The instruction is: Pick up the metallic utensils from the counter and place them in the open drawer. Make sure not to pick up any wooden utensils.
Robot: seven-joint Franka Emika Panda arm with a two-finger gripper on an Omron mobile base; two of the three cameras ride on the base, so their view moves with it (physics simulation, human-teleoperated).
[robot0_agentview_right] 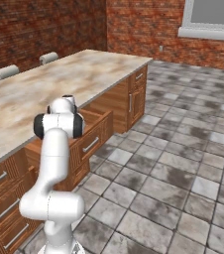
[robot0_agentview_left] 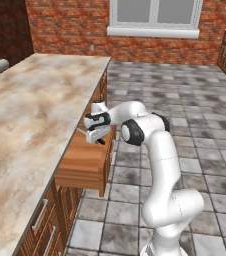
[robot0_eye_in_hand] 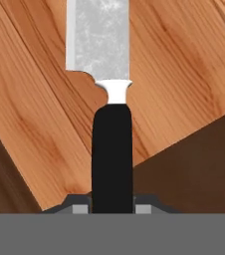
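gripper closed on the knife by its black handle, blade out over the open drawer floor. knife not yet released; fork-like piece unaccounted for, presumably left to do

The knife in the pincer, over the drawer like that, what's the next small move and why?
Probably open the pincer and let go. The knife sits clamped by its black handle between the fingertips, blade pointing away, with the open drawer's wooden floor right behind it. From the left base camera the hand hangs over that drawer, so a release should land it inside.
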